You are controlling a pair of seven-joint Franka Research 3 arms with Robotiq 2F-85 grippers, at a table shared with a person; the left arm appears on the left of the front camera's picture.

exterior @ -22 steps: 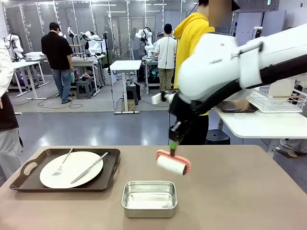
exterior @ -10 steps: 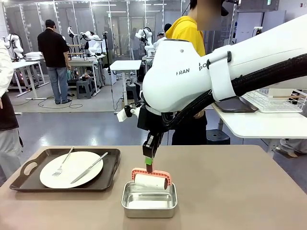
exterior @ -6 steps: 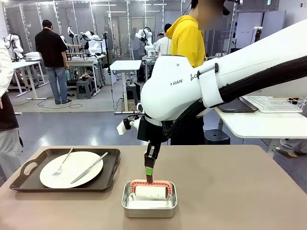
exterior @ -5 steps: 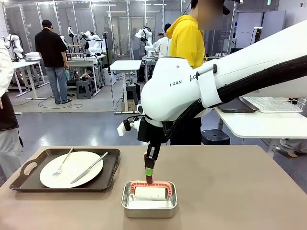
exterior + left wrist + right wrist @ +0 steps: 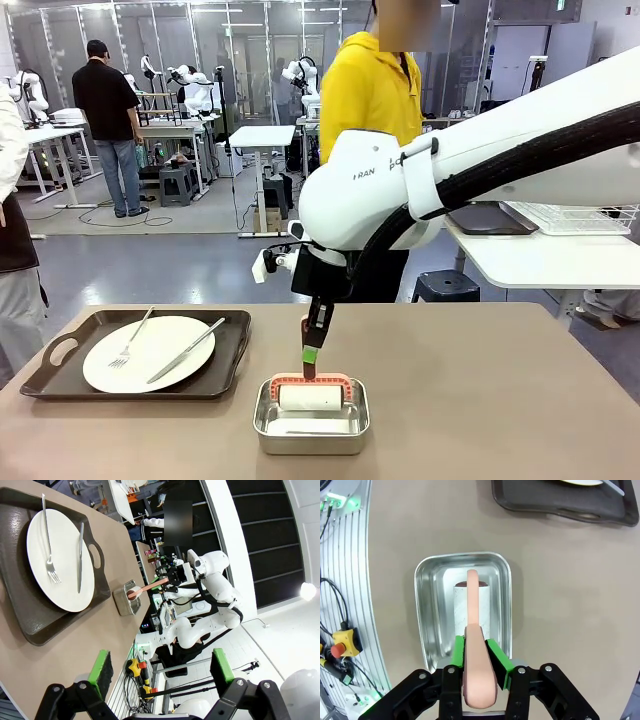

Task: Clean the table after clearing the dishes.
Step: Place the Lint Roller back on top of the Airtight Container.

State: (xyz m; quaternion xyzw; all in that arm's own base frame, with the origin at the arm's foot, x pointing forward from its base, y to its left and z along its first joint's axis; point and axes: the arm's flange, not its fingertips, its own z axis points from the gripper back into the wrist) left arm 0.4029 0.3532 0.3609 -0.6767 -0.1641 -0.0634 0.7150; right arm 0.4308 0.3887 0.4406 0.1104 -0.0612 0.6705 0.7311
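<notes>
Right gripper (image 5: pixel 309 362): your right arm reaches across the middle, and its green pads are pinched on the pink handle of the lint roller (image 5: pixel 310 397), fingers pointing down
Lint roller: you'll find its white roll inside the walls of the steel pan (image 5: pixel 312 433), with the handle rising up to the fingers; you cannot tell if the roll touches the bottom
Steel pan: near the near edge of the table (image 5: pixel 480 400), about the middle, just right of the tray (image 5: pixel 236 340)
Left gripper (image 5: pixel 160 667): fingers spread wide with nothing between them, off the table's left end, looking along it over the tray
Dishes: you have one white plate (image 5: pixel 170 335) on the dark brown tray at the far left; the fork (image 5: pixel 130 340) lies on its left part, the knife (image 5: pixel 186 350) on its right, both slanting
Person (image 5: pixel 370 90): yellow top, standing at the far side behind your right arm
</notes>
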